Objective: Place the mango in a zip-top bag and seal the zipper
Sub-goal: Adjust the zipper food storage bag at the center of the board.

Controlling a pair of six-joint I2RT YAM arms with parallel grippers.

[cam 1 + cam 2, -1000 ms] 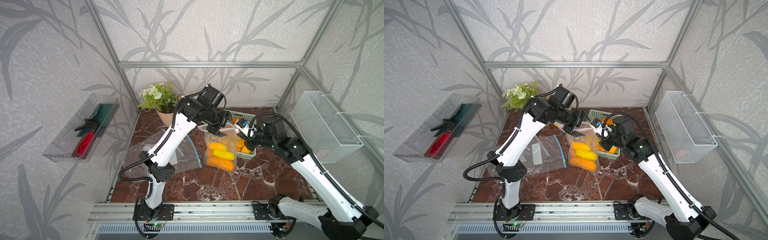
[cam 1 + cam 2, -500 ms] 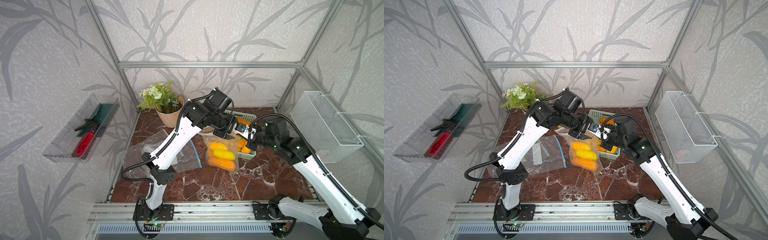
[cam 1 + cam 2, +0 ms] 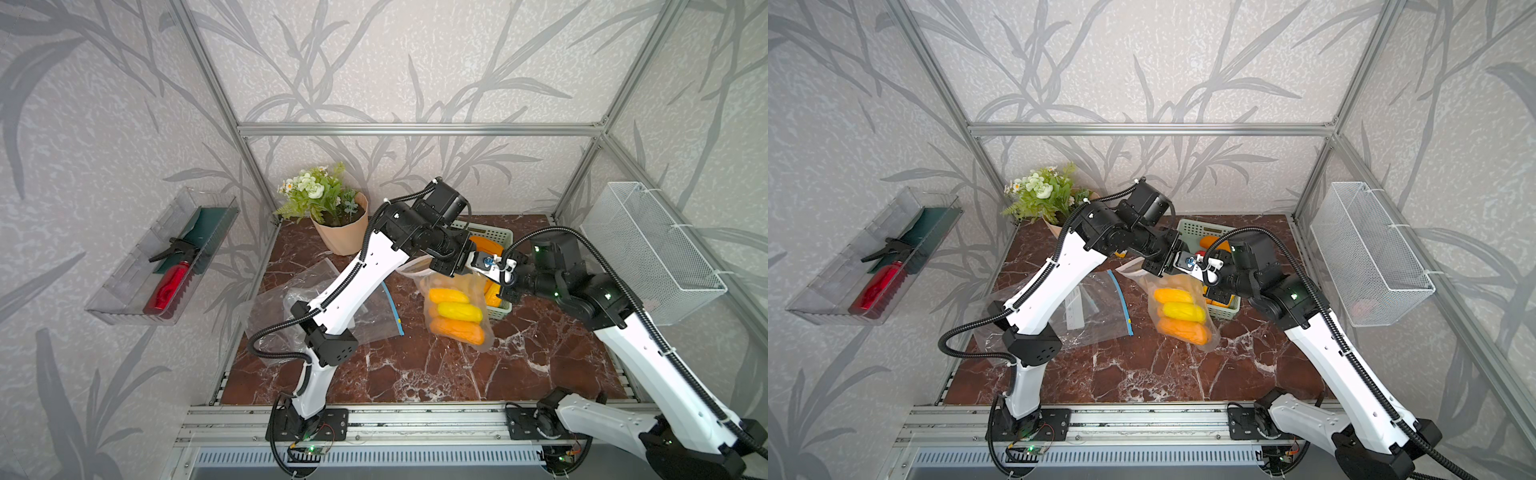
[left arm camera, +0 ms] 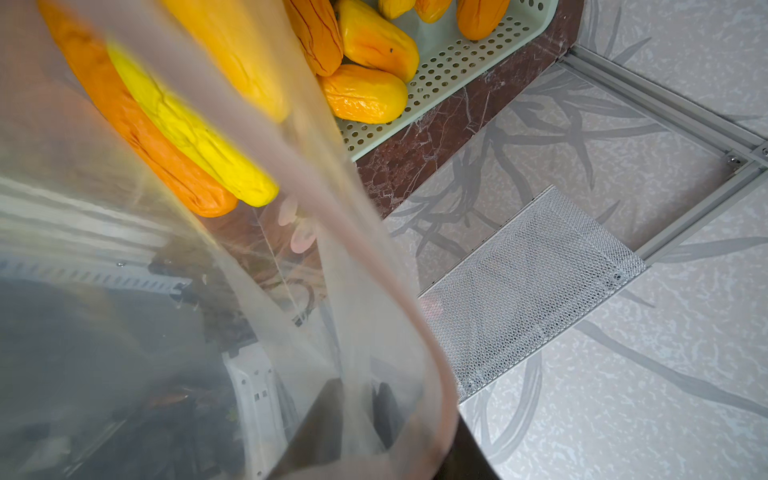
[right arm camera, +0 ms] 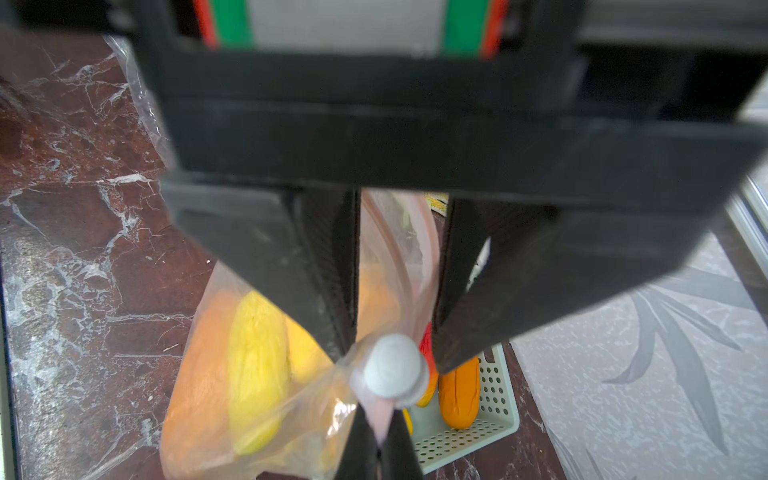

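Right gripper [image 5: 376, 442] clamped on the pink zipper rim [image 5: 390, 249] of the clear plastic zip-top bag [image 3: 468, 284]; left gripper [image 5: 392, 355], jaws slightly apart, straddles that rim. Three yellow-orange mangoes [image 3: 455, 311] hang bagged below both.

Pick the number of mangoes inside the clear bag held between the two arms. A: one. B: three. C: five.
B: through the bag, a top view shows an upper orange mango, a yellow mango and a lower orange mango.
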